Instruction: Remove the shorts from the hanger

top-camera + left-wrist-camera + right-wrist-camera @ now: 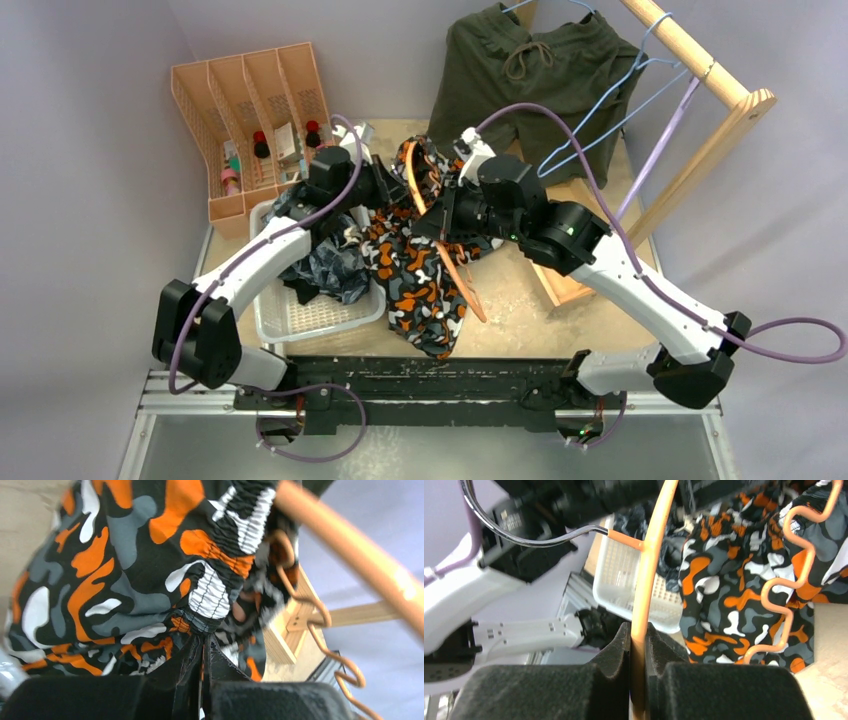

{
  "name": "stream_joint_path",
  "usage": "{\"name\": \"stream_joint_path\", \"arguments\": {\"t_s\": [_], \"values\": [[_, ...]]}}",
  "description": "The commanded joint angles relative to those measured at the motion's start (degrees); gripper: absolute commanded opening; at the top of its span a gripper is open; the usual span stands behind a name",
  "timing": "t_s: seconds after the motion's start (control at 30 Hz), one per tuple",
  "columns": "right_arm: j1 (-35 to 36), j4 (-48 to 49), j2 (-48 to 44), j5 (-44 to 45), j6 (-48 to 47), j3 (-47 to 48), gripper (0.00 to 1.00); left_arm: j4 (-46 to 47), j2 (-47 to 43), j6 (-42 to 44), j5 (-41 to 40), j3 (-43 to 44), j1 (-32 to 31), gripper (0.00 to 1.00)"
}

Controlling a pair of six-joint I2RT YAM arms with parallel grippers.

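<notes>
The orange-black-white camouflage shorts [415, 285] [125, 575] [724, 595] hang on an orange hanger [463, 281] [649, 555] held above the table's middle. My right gripper [446, 216] [639, 635] is shut on the hanger's straight bar. My left gripper [384, 191] [204, 647] is shut at the gathered waistband of these shorts, with a sliver of fabric between its fingertips. The hanger's wavy lower wire [305, 605] [796, 570] still runs through the cloth. Olive green shorts [520, 70] with a drawstring hang at the back.
A white basket [300, 318] [624, 587] at left holds dark camouflage shorts [335, 265]. A wooden rack [700, 60] at the back right carries a blue hanger [600, 110] and a purple one [665, 130]. A tan organiser [240, 110] stands at the back left.
</notes>
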Motion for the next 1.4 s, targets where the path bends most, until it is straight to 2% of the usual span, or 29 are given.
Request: {"name": "stream_joint_path", "arguments": {"t_s": [0.0, 0.1, 0.23, 0.37, 0.43, 0.5, 0.57, 0.63, 0.73, 0.9, 1.03, 1.13, 1.2, 1.27, 1.37], "values": [[-0.33, 14.00, -3.62, 13.93, 1.09, 1.09, 0.00, -2.61, -0.66, 1.69, 2.33, -1.68, -6.04, 0.00], [-0.42, 15.79, -2.88, 13.79, -0.44, 4.24, 0.00, -4.09, -1.57, 1.59, -4.00, -4.02, -9.11, 0.00], [-0.51, 9.64, -1.57, 10.47, -2.13, 7.64, 0.00, -5.23, -3.32, 1.65, -11.50, -4.52, -7.93, 0.00], [-0.53, 9.73, -4.67, 9.53, 0.76, 1.44, 0.00, -10.14, -0.92, 2.69, -10.01, -0.64, -7.43, 0.00], [-0.64, 11.19, -6.18, 6.90, 0.75, -0.76, 0.00, -9.83, -0.80, 2.86, -8.03, -1.01, -7.46, 0.00], [-0.76, 10.80, -6.29, 2.33, -1.38, -0.44, 0.00, -8.26, -1.92, 1.65, -9.81, -3.03, -7.46, 0.00], [-0.87, 7.02, -4.74, -3.89, -5.21, 2.79, 0.00, -7.79, -2.91, 0.92, -11.76, -3.57, -7.09, 0.00], [-0.86, 0.28, -2.66, -7.67, -8.56, 6.14, 0.00, -11.32, -2.52, 1.18, -14.02, -0.31, -6.62, 0.00], [-0.86, -4.05, -3.57, -9.99, -9.68, 3.55, 0.00, -16.12, -1.37, 2.73, -17.40, 4.82, -5.01, 0.00], [-0.89, -3.75, -8.33, -9.81, -8.63, -1.27, 0.00, -12.98, -2.26, -0.46, -16.70, 5.04, -2.03, 0.00], [-0.87, -4.18, -10.03, -7.17, -8.29, -0.31, 0.00, -10.16, -3.10, -3.85, -11.60, 0.67, -2.05, 0.00], [-0.88, -1.42, -11.22, -13.21, -9.19, -0.12, 0.00, -9.48, -4.12, -3.90, -10.76, -2.94, -2.09, 0.00], [-0.90, 0.03, -12.75, -10.09, -7.07, -1.51, 0.00, -8.49, -4.41, -2.50, -5.98, -3.77, -2.22, 0.00], [-0.91, 1.03, -13.65, -0.85, -5.25, -2.33, 0.00, -8.88, -4.38, -1.08, -2.21, -3.25, -3.83, 0.00], [-0.86, 2.17, -9.72, 10.39, -5.54, 1.68, 0.00, -10.34, -5.57, 1.87, -1.89, -2.96, -8.86, 0.00]]}}
